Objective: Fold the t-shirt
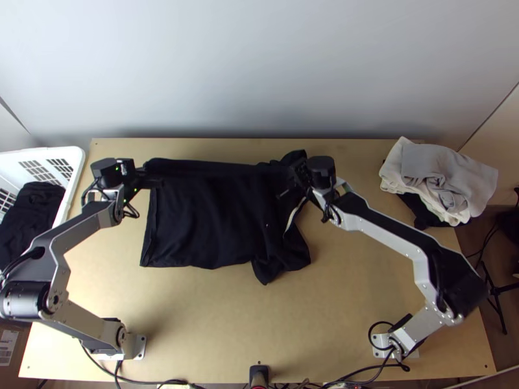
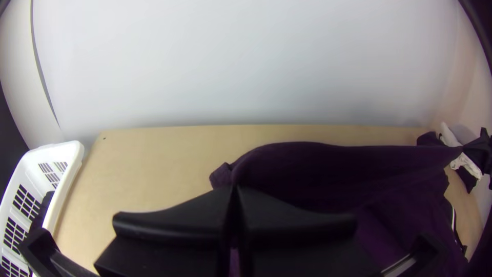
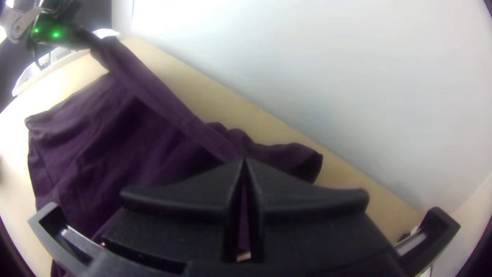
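A dark t-shirt (image 1: 207,220) lies on the table between the arms, its far part stretched as a raised band from one gripper to the other. At the band's left end my left gripper (image 1: 150,179) is shut on the cloth; in the left wrist view the left gripper (image 2: 234,192) pinches the t-shirt (image 2: 328,169). My right gripper (image 1: 293,176) is shut on the band's other end, with cloth bunched around it. In the right wrist view the right gripper (image 3: 244,166) has its fingers together on the t-shirt (image 3: 102,149). A looser part hangs toward the near right.
A white basket (image 1: 79,159) with dark cloth in it stands at the left edge. Grey and cream cloths (image 1: 447,175) lie piled at the far right corner, over something dark. A pale wall (image 1: 259,65) rises behind the table (image 1: 214,311), whose bare wood shows in front of the t-shirt.
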